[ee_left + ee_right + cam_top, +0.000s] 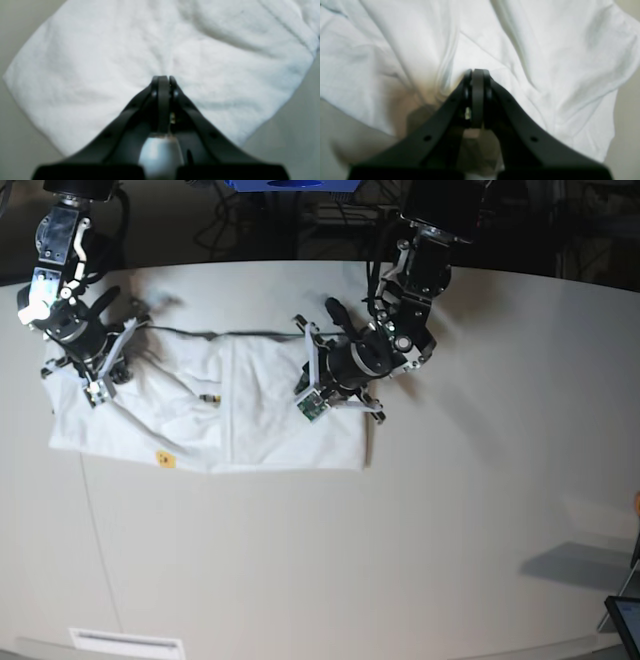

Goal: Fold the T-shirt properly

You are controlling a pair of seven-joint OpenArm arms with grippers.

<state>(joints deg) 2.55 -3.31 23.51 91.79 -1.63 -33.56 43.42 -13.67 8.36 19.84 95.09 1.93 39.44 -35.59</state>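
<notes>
Across the worktop (pixel 480 510) spreads a rumpled white T-shirt (pixel 290 435), seemingly part-folded, with smoothing and final folds left. Left pincer (pixel 161 80) and right pincer (pixel 477 72) both appear closed over it, any grip unclear.

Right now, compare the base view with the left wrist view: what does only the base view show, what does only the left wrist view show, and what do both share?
Only the base view: the right claw, the yellow print on the shirt, and a dark screen at the lower right corner.

Only the left wrist view: a close look from above the left claw, its fingertips together.

Both: the white T-shirt and the left claw over it.
</notes>
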